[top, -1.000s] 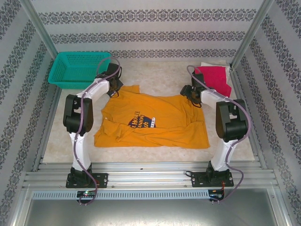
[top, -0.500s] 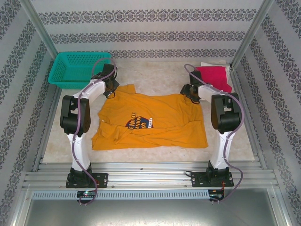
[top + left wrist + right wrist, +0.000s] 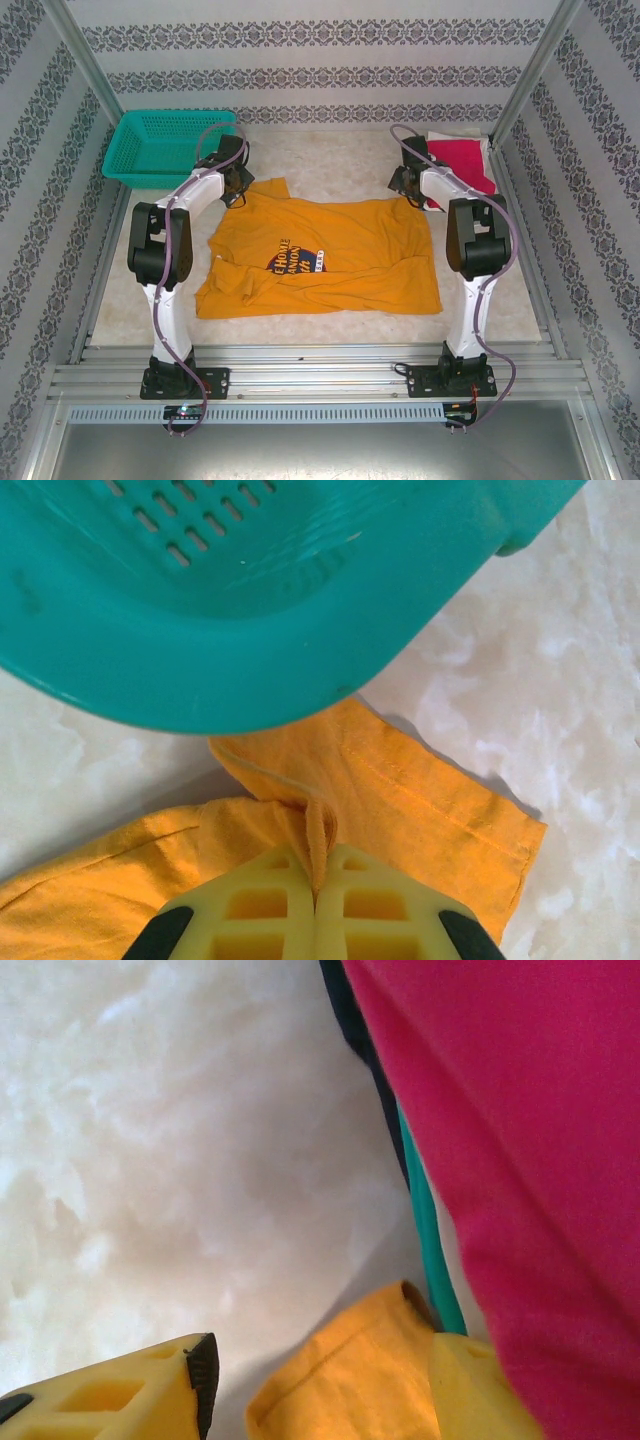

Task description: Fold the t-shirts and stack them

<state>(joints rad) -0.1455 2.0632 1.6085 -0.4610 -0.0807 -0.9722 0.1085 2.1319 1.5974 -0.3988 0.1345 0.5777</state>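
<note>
Mustard-orange cotton t-shirt [image 3: 330, 255] lies spread, chest up, on the pale marbled tabletop [image 3: 330, 150], in the middle ground between the two arms. Its dark blue-and-white chest lettering [image 3: 297, 260] shows. The cloth is mostly flat on the right; the near left part is rumpled, with folds running across it. Left gripper [image 3: 238, 185] sits at the shirt's far left corner, just beside the teal mesh plastic basket [image 3: 165, 145]. In the left wrist view, the left gripper [image 3: 317, 858] has its two yellow fingers pressed together with a thin ridge of orange cloth pinched upright between them. The sleeve [image 3: 420, 810] lies flat on the table beyond, its hem running under the basket's rounded corner [image 3: 250, 600]. Right gripper [image 3: 405, 182] sits at the shirt's far right corner. In the right wrist view its jaws stand well apart [image 3: 325, 1360], with a corner of orange cloth [image 3: 350, 1380] lying between them. The corner is against the right-hand finger [image 3: 480, 1390] and clear of the left-hand one [image 3: 130, 1395], so nothing is clamped. Crimson-red folded shirt [image 3: 460, 165] rests in the far right corner of the table, just beside the right gripper, with a white cloth [image 3: 440, 137] showing at its far edge. Up close, a dark edge and a teal strip [image 3: 430, 1230] peek from under the red cloth [image 3: 520, 1160]; what they belong to I cannot tell.
</note>
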